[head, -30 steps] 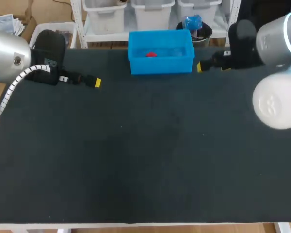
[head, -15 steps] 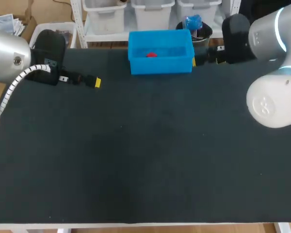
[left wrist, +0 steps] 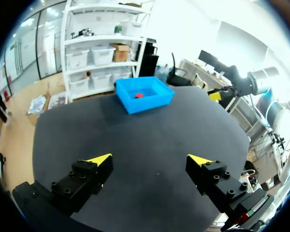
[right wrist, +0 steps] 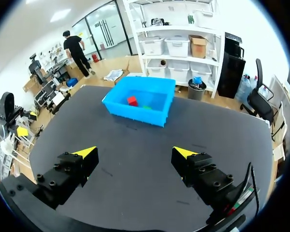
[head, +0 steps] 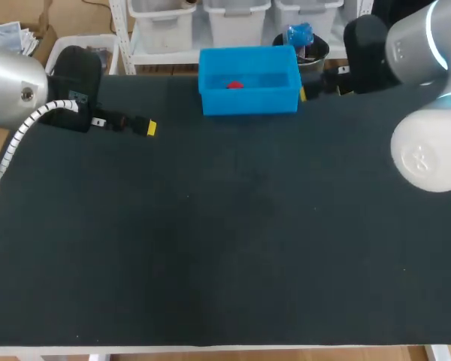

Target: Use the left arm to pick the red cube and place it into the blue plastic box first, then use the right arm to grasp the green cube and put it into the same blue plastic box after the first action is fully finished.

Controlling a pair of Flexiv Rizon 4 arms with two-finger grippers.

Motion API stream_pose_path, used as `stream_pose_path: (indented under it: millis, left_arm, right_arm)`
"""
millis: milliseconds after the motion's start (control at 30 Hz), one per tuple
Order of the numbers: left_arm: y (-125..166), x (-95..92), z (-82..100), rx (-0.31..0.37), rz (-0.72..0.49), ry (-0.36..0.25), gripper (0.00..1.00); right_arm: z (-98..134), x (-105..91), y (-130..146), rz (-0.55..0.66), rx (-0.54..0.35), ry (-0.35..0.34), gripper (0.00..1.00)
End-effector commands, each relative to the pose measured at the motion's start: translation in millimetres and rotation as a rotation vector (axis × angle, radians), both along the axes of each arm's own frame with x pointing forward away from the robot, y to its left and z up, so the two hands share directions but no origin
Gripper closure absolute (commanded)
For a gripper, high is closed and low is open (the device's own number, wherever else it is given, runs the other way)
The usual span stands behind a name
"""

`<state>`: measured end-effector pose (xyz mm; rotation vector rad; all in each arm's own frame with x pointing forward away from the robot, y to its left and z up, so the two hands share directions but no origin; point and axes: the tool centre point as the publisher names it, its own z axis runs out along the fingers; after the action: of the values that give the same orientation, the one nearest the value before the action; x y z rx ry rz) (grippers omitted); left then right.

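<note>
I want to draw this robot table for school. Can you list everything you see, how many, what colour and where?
blue plastic box: one, blue, far middle of the table.
red cube: one, red, inside the box.
green cube: one, green, inside the box beside the red cube.
table: one, dark top, under everything.
left gripper: one, black with yellow tips, open and empty, left of the box and apart from it.
right gripper: one, black with yellow tips, open and empty, close by the box's right side.

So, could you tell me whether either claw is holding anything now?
Nothing is held: the left claw and the right claw are both open and empty.
</note>
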<state>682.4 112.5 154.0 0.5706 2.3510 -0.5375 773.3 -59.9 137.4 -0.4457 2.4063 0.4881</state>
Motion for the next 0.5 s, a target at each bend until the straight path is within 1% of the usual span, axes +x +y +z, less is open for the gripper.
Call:
stream_pose_path:
  millis: [33,500]
  left_arm:
    - [1.6,0.6,-1.0,-0.006,-0.006,-0.002,0.00]
    - [1.6,0.6,-1.0,-0.006,-0.006,-0.002,0.00]
  right_arm:
    - [5.7,-11.0,-2.0,0.002,-0.011,0.002,0.00]
    - [-3.6,-22.9,-4.2,0.010,-0.023,0.024,0.00]
